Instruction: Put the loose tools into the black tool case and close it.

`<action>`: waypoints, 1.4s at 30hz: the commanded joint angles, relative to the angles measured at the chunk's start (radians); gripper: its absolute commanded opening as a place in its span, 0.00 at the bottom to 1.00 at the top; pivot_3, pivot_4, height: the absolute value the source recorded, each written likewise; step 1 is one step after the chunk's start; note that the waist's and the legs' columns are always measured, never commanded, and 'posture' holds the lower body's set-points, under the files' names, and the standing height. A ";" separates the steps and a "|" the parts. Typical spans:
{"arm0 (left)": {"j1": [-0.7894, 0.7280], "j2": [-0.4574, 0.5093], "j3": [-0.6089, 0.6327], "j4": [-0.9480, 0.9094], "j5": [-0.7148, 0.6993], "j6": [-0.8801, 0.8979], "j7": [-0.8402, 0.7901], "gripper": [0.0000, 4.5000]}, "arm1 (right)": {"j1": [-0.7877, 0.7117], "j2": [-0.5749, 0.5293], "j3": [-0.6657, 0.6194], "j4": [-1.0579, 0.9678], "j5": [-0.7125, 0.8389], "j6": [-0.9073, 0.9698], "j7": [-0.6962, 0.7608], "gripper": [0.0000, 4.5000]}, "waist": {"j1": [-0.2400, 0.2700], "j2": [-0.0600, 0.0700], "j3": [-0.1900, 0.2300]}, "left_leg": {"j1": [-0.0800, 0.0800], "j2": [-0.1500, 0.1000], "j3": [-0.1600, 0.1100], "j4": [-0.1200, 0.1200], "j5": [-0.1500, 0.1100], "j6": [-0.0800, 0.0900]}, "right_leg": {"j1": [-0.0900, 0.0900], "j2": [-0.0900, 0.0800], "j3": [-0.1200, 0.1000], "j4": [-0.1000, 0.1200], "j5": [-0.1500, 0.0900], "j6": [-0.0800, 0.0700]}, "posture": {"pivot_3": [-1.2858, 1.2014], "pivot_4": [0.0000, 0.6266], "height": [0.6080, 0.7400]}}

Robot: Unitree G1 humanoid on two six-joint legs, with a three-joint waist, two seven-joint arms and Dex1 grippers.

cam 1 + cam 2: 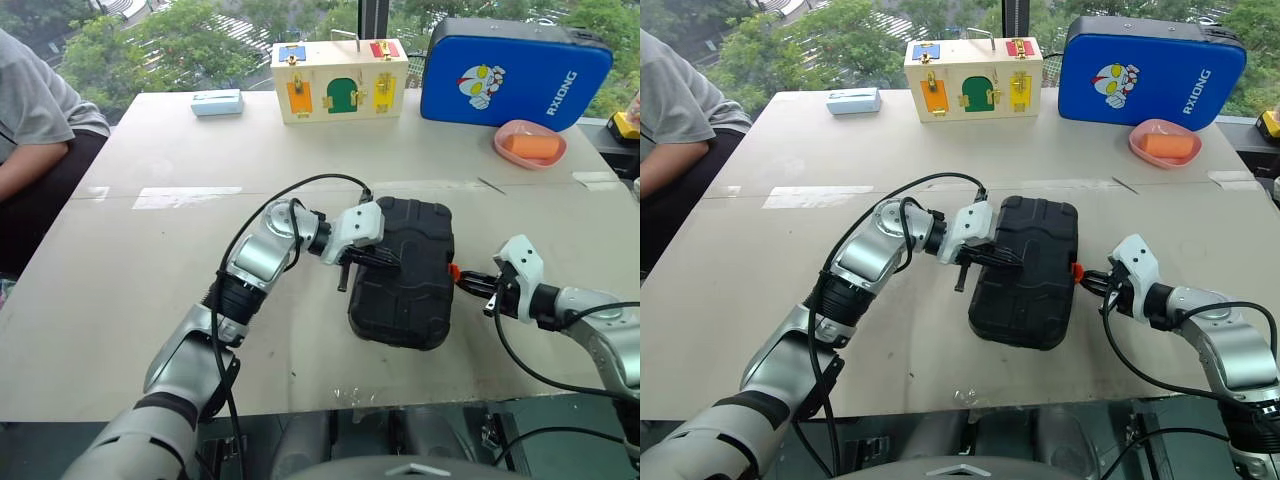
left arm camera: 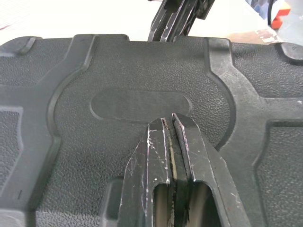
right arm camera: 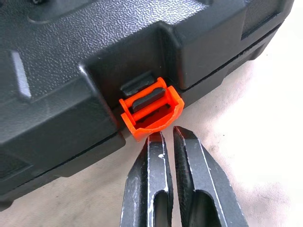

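Observation:
The black tool case (image 1: 405, 295) lies with its lid facing up in the middle of the table. No loose tools are in view. My left gripper (image 1: 390, 261) reaches in from the case's left side, shut, its fingertips (image 2: 163, 124) resting on the textured lid (image 2: 118, 71). My right gripper (image 1: 470, 285) is slightly open at the case's right edge, with its tips (image 3: 156, 137) just short of the orange latch (image 3: 150, 111). I cannot tell whether they touch it. The latch tab sticks out from the case's side (image 1: 454, 271).
Along the table's far edge stand a wooden latch box (image 1: 340, 82), a blue cartoon-printed case (image 1: 515, 72), a pink dish (image 1: 530, 143) holding something orange, and a small pale box (image 1: 217, 102). A person (image 1: 40, 130) sits at the left side of the table.

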State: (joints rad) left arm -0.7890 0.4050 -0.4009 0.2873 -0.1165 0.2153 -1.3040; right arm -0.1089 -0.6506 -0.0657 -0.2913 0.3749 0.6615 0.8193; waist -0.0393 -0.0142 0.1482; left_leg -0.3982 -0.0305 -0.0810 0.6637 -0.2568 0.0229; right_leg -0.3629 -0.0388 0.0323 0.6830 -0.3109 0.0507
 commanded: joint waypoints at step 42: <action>0.009 -0.056 -0.129 0.182 0.223 -0.069 -0.022 0.02 | -0.098 -0.156 -0.119 0.007 0.029 -0.222 0.171 0.00 | 0.041 -0.002 -0.018 | 0.002 -0.001 -0.004 -0.001 -0.002 0.002 | 0.007 0.000 -0.004 -0.008 0.000 0.002 | 0.52 0.24 0.96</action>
State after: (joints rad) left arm -0.8575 0.3145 -0.4406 0.4021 0.0357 0.0837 -1.2916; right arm -0.1926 -0.7803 -0.1421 -0.3298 0.4250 0.4984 0.9648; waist 0.0015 -0.0158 0.1303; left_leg -0.3956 -0.0317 -0.0848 0.6631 -0.2584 0.0249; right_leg -0.3553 -0.0388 0.0285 0.6750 -0.3105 0.0526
